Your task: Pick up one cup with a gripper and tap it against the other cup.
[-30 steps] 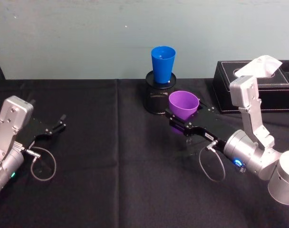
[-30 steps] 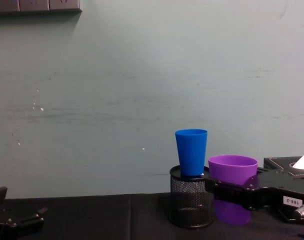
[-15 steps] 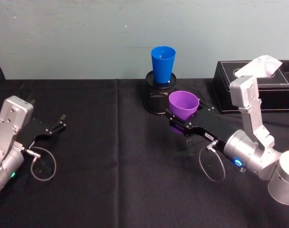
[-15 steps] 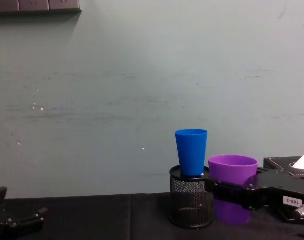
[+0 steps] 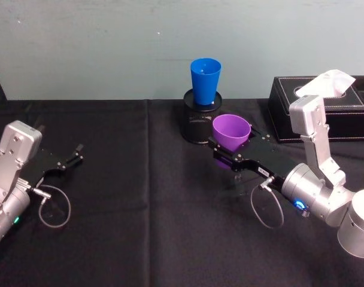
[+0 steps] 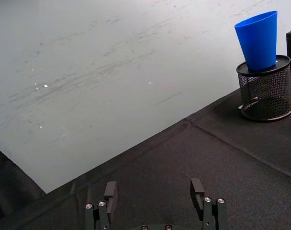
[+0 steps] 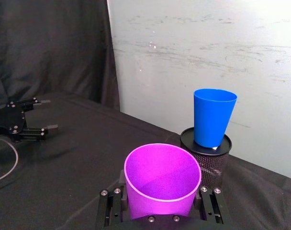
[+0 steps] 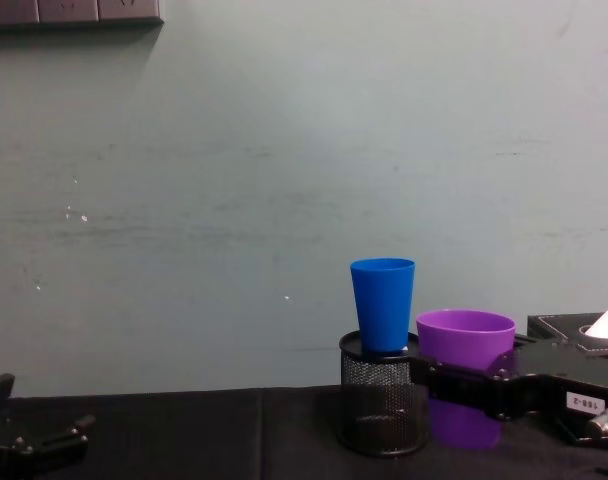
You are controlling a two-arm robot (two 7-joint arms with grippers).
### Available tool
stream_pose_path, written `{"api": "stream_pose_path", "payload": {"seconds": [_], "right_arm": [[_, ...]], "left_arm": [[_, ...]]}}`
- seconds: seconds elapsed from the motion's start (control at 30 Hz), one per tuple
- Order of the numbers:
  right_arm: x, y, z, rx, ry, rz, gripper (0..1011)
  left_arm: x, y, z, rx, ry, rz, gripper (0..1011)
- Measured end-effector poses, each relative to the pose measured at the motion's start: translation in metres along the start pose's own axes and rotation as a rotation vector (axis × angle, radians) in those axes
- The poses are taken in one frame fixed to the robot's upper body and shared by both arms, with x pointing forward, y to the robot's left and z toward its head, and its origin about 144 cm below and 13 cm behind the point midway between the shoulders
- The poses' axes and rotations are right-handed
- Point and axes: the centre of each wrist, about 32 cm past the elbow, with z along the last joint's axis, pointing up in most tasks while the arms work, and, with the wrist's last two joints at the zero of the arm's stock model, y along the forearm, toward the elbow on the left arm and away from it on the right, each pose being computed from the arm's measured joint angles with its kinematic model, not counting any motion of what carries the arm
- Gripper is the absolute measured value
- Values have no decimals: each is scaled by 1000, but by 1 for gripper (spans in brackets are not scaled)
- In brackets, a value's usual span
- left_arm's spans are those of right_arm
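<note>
Right gripper: the right gripper (image 5: 233,143) reaches in from 4 o'clock of the table (image 5: 146,209), and its black jaws are clamped on both sides of the purple cup (image 5: 231,131), low on its wall.
Purple cup: it is held upright, mouth up, at about 1 o'clock from the middle of the table. Its bottom is clear of the cloth.
Blue cup: the blue cup (image 5: 205,81) sits upright on the flat top of the upturned black mesh pen holder (image 5: 197,122), at 12 o'clock of the table near the wall, and at about 11 o'clock from the purple cup.
Gap between cups: in the chest view we see a narrow space between the purple cup (image 8: 466,345) and the blue cup (image 8: 382,305), so they are near but not touching.
Left gripper: the left gripper (image 5: 71,156) is idle at 9 o'clock of the table, its fingers apart and holding nothing.
Done, in our judgement: the grasp of the purple cup.
Left, in our judgement: to raise the purple cup to the height of the blue wall, bring it toward 11 o'clock, and tap it softly.
Risk, as we judge: a hard tap may tip the blue cup off the holder.
</note>
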Motion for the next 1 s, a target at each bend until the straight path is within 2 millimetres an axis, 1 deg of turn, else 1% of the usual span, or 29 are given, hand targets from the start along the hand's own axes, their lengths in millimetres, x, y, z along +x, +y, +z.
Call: {"api": "stream_pose_path", "payload": {"seconds": [0.47,0.77,1.0], "right_arm": [[1,2,2,-1,-5,3,736],[11,20,8,-32,-27,7,736],[25,46,12,-48,-23,-12,736]], "left_arm": [[0,0,0,0,0,0,1000],[0,0,0,0,0,0,1000],[0,0,0,0,0,0,1000]]}}
